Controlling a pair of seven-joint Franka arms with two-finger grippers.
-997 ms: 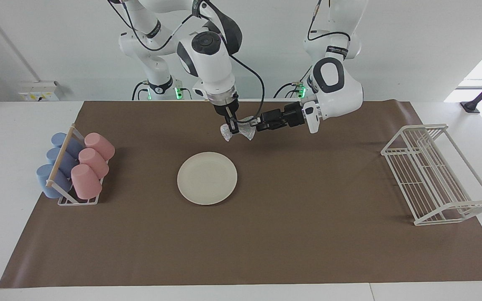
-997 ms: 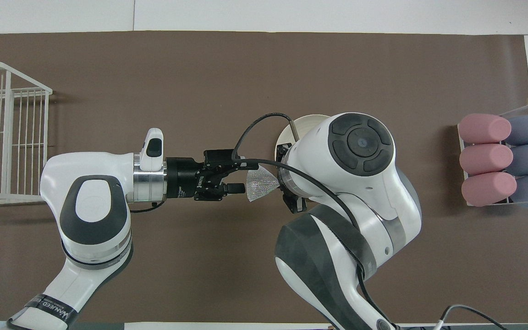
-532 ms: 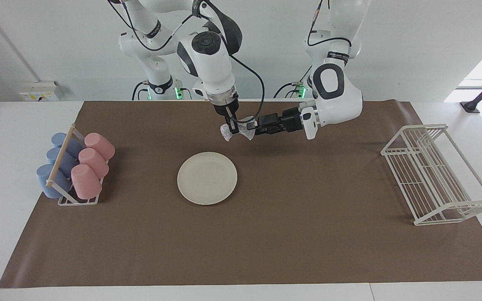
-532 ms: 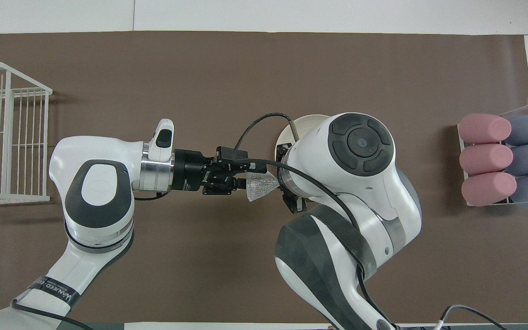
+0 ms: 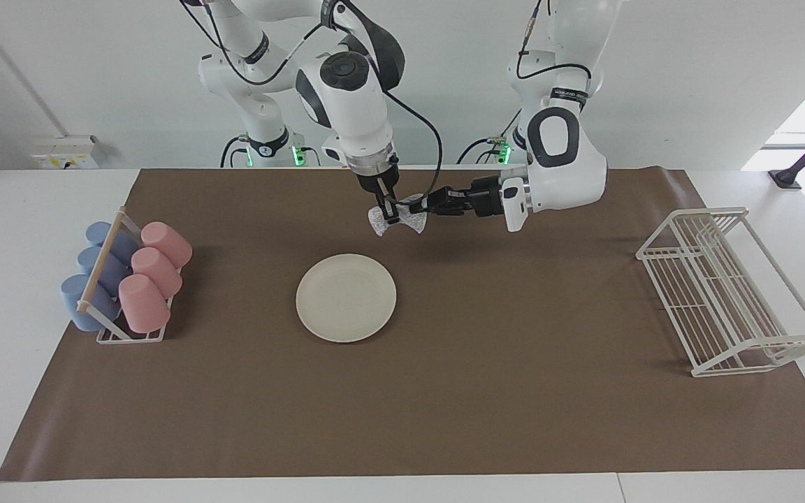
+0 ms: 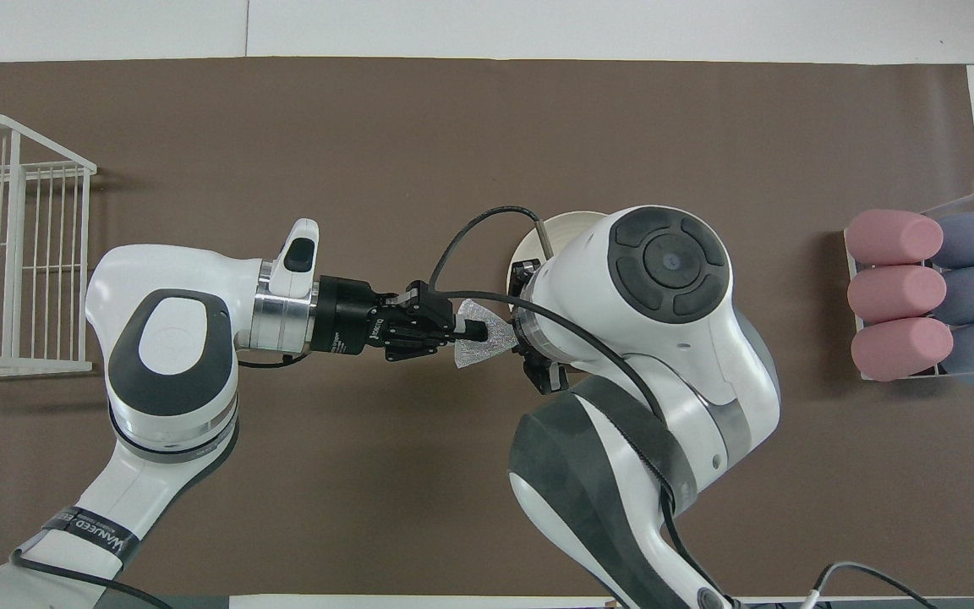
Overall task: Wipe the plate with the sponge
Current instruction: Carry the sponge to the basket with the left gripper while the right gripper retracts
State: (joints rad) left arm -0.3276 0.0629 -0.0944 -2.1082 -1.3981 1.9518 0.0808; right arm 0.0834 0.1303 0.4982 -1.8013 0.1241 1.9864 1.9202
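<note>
The cream-white plate (image 5: 346, 297) lies flat at the middle of the brown mat; in the overhead view only a sliver of its rim (image 6: 538, 241) shows past the right arm. My right gripper (image 5: 386, 209) points down and is opening to let go of the silvery mesh sponge (image 5: 402, 221) in the air over the mat. My left gripper (image 5: 422, 205) reaches in level from the side and holds the sponge's edge (image 6: 484, 345) at the same height. The right gripper is hidden under its own wrist in the overhead view.
A rack of pink and blue cups (image 5: 123, 279) stands at the right arm's end of the table. A white wire dish rack (image 5: 724, 290) stands at the left arm's end. Brown mat (image 5: 444, 405) covers the table.
My left gripper has moved sideways toward the sponge and now holds its edge. The right gripper has begun to let go of the sponge. The plate has not moved.
</note>
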